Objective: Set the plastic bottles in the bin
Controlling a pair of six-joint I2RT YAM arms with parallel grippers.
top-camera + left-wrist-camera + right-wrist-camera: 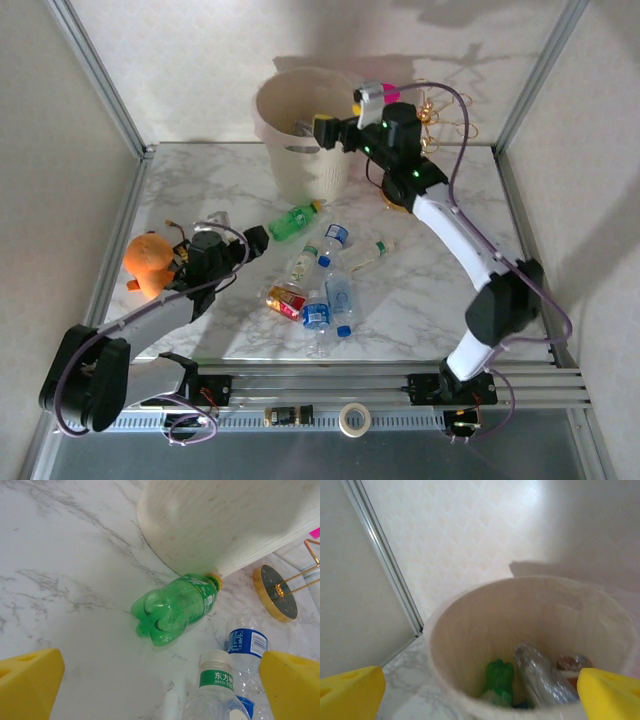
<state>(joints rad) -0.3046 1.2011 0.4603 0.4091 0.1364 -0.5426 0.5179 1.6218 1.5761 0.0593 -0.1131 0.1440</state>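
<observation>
Left fingers (30,680) and right fingers (607,692) gape wide, empty; green bottle (175,607) lies just beside cream bin (225,520).

A white marble worktop (445,300) carries an orange plush toy (147,262) by its left edge. Near the far right corner stands a gold wire stand (432,112), its round, dark, gold-rimmed base (275,592) flat on the marble. A tape roll (353,418) lies on the rail along the near edge.

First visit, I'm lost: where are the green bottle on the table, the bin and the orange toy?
green bottle (172,607): left wrist view, its ribbed body.
bin (300,177): top view, its outer wall.
orange toy (148,258): top view, its body.
</observation>
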